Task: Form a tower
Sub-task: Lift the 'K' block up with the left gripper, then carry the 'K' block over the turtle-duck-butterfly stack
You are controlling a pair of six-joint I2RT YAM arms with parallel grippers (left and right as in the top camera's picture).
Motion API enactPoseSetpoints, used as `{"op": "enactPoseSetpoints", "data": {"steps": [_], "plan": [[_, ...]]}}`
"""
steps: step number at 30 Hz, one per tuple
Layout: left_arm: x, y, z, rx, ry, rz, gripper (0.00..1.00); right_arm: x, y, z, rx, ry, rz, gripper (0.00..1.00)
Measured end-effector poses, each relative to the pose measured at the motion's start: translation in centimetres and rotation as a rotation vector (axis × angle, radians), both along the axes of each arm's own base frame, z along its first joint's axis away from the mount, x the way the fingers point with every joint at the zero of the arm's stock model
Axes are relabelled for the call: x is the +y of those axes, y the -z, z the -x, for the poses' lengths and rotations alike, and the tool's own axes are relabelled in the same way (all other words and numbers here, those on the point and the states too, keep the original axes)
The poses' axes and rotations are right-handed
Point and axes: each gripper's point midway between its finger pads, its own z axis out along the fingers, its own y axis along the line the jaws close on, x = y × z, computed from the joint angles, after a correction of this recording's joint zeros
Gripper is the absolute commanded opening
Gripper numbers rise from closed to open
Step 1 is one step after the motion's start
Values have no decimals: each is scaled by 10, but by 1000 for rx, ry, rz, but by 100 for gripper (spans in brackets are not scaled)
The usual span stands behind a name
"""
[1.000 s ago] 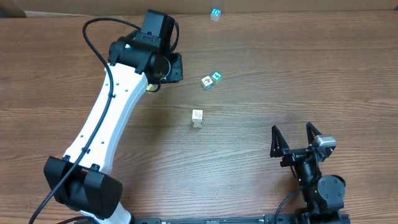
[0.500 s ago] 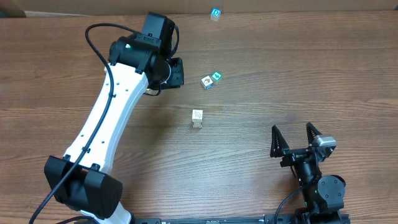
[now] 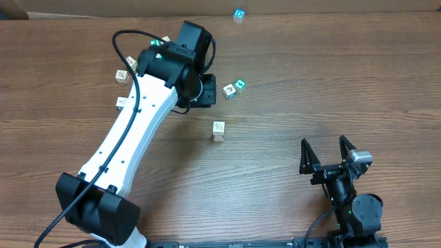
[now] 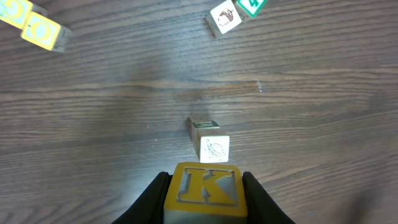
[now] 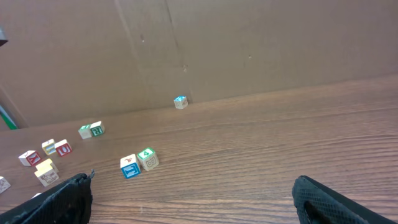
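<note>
My left arm has swung to the right since a second ago. The left claw (image 3: 204,93) now sits just beside the two loose cubes (image 3: 234,87) in the upper middle of the overhead frame. That swing uncovered some small cubes (image 3: 122,76) at the upper left (the arm hid them before). The right claw (image 3: 322,142) has not moved from the lower right. Its fingers stand wide apart with nothing in them.

The left claw is closed on a yellow K cube (image 4: 205,186), with one finger on each side, at the bottom middle of the left wrist frame. The tower (image 3: 218,129) stands on the brown counter (image 3: 331,76) near the middle of the overhead frame. It is below and a bit right of the left claw and does not touch it.

In the left wrist frame the tower shows right above the K cube, with a faint print on its cream top. Two yellow cubes (image 4: 37,28) lie at the upper left there. One blue-topped cube (image 3: 238,14) sits alone at the top edge of the overhead frame.
</note>
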Motion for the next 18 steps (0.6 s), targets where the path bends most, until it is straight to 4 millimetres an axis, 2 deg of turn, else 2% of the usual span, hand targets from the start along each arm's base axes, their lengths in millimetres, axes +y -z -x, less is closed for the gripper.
{"op": "enactPoseSetpoints", "data": {"steps": [9, 12, 18], "plan": [[-15, 1, 9, 4, -27, -10, 23, 0, 0, 0, 0, 0, 0, 100], [-20, 1, 12, 1, -26, -15, 19, 0, 0, 0, 0, 0, 0, 100], [-24, 1, 14, -11, -52, -37, 19, 0, 0, 0, 0, 0, 0, 100]]}}
